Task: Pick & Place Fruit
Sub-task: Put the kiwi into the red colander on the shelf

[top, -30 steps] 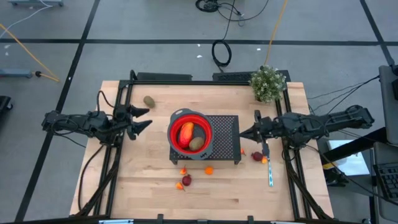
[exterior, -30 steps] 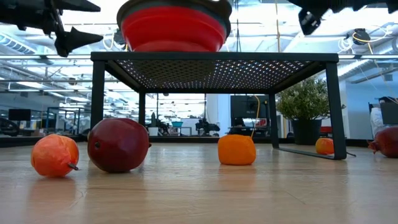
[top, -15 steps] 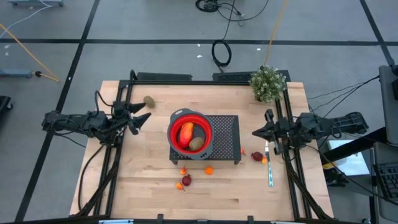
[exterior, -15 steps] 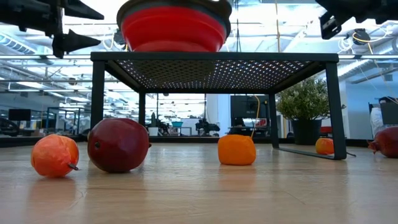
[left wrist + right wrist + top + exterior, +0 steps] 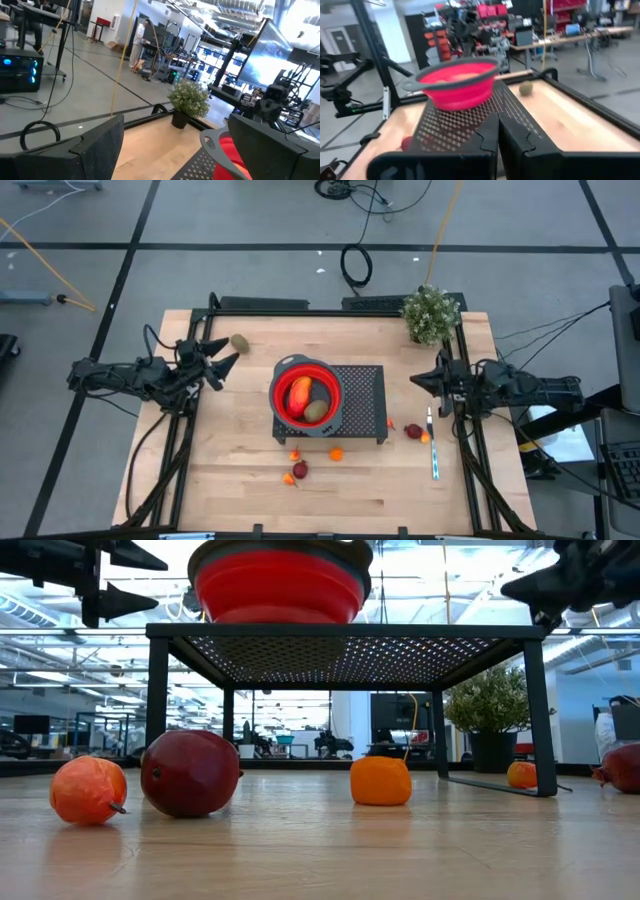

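Note:
A red bowl [image 5: 305, 397] stands on a black mesh stand [image 5: 362, 395] at mid-table. It holds a red-orange-yellow fruit [image 5: 299, 394] and a brown oval [image 5: 316, 410]. Another brown oval [image 5: 240, 342] lies on the wood at the far left. Small orange balls [image 5: 336, 453] and dark red fruits [image 5: 300, 469] [image 5: 413, 430] lie on the table nearer the front. My left gripper [image 5: 228, 351] hovers open just left of the loose brown oval, level, with nothing between its fingers. My right gripper [image 5: 414, 381] is shut and empty, right of the stand.
A potted plant [image 5: 431, 313] stands at the far right corner. A thin pale-handled utensil [image 5: 433, 452] lies near the right edge, beside the dark red fruit. The stand's legs [image 5: 158, 705] rise from the table; bare wood lies at the near left.
My right gripper has drawn back from the stand toward the table's right edge and sunk a little, staying shut. My left gripper has swung its open fingers toward the far edge, nearer the loose brown oval, without shifting its arm. No fruit has moved.

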### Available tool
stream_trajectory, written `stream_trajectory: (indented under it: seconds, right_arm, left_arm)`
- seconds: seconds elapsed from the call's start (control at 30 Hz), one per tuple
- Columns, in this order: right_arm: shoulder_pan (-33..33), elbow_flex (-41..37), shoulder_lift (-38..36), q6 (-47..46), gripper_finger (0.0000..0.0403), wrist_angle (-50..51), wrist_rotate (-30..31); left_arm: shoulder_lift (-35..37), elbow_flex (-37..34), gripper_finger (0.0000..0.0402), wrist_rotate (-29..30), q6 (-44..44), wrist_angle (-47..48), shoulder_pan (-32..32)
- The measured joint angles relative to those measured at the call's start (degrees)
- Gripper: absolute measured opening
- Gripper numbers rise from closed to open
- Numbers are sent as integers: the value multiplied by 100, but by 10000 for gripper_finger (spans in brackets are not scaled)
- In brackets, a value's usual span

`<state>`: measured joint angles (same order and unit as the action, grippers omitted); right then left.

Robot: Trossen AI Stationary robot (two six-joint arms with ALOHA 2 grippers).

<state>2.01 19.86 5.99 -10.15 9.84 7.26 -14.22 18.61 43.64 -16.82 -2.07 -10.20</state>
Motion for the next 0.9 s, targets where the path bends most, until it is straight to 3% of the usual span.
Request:
stream_trajectory:
  seconds: [0.17, 0.37, 0.53, 0.77, 0.9]
  right_arm:
    - [-163, 0, -86, -147, 0, 540, -315]
    - [-258, 0, -86, -123, 0, 815, -280]
    - [-354, 0, -86, -117, 0, 891, -271]
    - [-451, 0, -86, -74, 0, 891, -266]
    - [-458, 0, -86, -74, 0, 892, -266]
  left_arm:
    - [-2, 0, 356, 294, 1, -1, 0]
    - [-36, 73, 356, 630, 26, 85, 0]
    - [-565, 447, 356, 945, 305, 163, 4]
    - [-1723, 1527, 356, 1089, 197, 1470, 260]
    - [-2309, 2191, 356, 849, -23, 2353, 597]
